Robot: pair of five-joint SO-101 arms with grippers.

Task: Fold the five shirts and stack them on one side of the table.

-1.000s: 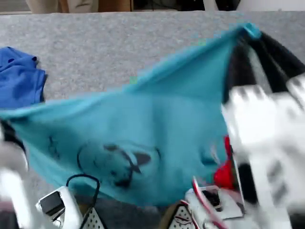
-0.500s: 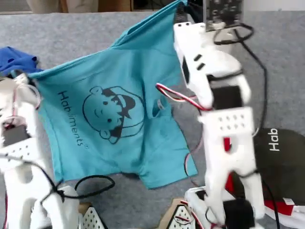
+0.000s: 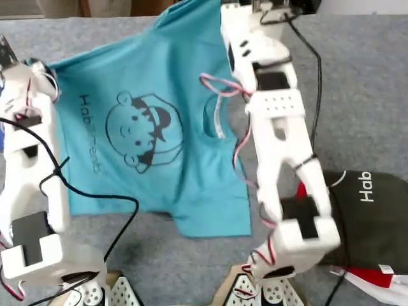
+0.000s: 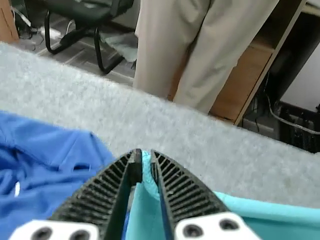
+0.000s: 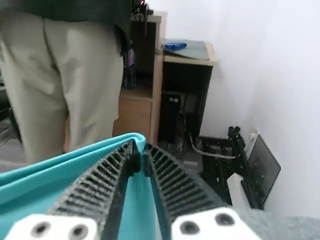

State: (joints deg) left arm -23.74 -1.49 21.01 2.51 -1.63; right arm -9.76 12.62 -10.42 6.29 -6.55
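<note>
- High view: the teal shirt (image 3: 159, 127) is stretched between the two pincers. It hangs from them and drapes back toward the arm bases, and its loose end appears to rest on the grey counter (image 3: 357, 95).
- The left pincer (image 4: 142, 160) is pressed together on one top corner of the teal shirt, with a fold of cloth showing between its ribbed fingers.
- The right pincer (image 5: 137, 150) pinches the other top corner the same way, with the teal edge running out sideways from it toward the left pincer.
- By my reading the task is well under way. A folded shirt and a stack can be seen on the counter, and the teal shirt is being spread out ahead of its first fold.
- A blue shirt (image 4: 45, 155) lies crumpled on the counter just beside and below the left pincer, not yet folded.
- A black shirt (image 3: 370, 210) lies flat well apart from the right pincer, back by that arm's base. It looks folded.
- Some red and white cloth (image 3: 376, 280) lies nearer still to that base. I cannot tell whether it is another shirt.
- That leaves the teal and blue shirts to fold and stack, as far as can be seen.
- The teal shirt is thin and limp, sagging a little between the pincers.
- Its dark print, a cartoon face in a cap with lettering alongside, faces up.
- Part of the shirt is hidden behind the right arm, and the corner farthest from the pincers hangs lower on that side, so the cloth is not yet square.
</note>
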